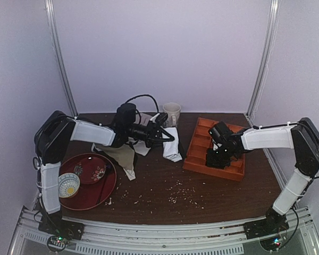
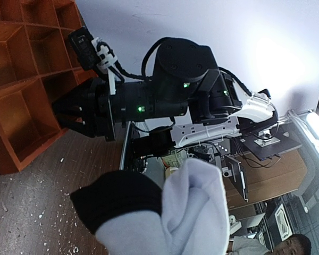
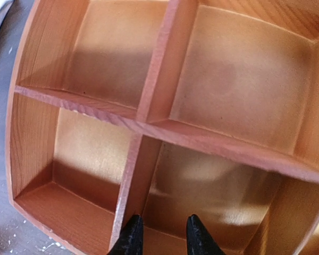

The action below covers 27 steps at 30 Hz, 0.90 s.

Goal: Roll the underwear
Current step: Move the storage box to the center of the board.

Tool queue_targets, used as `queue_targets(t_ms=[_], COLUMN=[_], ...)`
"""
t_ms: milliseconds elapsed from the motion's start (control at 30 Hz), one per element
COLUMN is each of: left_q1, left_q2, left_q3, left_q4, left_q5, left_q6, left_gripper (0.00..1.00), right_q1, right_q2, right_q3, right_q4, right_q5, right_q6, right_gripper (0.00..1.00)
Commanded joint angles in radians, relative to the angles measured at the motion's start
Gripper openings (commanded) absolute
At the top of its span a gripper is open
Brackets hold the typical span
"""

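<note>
The underwear [image 1: 171, 146] is white with a black hem and hangs bunched from my left gripper [image 1: 165, 133] above the table's middle back. In the left wrist view the underwear [image 2: 194, 212] fills the foreground and hides my fingers; the grip looks shut on it. My right gripper [image 1: 217, 155] hovers over the orange wooden tray [image 1: 234, 171]. In the right wrist view its black fingertips [image 3: 130, 240] stand apart and empty over a tray compartment [image 3: 223, 196], straddling nothing.
An olive-beige garment [image 1: 122, 154] and a pale cloth [image 1: 142, 147] lie under the left arm. A white mug [image 1: 171, 112] stands at the back. A red plate [image 1: 95, 186] and a white bowl [image 1: 68, 186] sit front left. Crumbs [image 1: 175, 191] dot the table.
</note>
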Motion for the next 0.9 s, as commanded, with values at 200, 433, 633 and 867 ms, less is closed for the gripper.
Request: queue_targets(t_ms=[200,433,633,867], left_q1=[0.009,0.004,-0.026,-0.055], left_q2=[-0.058,-0.029,0.046,0.152], left_q3=[0.024,0.120,0.322,0.460], left_q4=[-0.127,-0.474,-0.959,-1.010], left_q5=[0.133,0.131,0.068,0.043], left_q6=[0.163,0.435,0.761,0.767], left_gripper=[0.00,0.00,0.00,0.00], right_q1=[0.124,0.121,0.090,0.020], right_q2=[-0.044,-0.172,-0.257,-0.389], right_q3=[-0.064,-0.031,-0.014,-0.073], right_q4=[0.013,-0.027,-0.049,-0.069], right_q5=[0.001,0.083,0.093,0.107], right_q6=[0.091,0.041,0.024,0.024], right_gripper=[0.27,0.34,0.37,0.39])
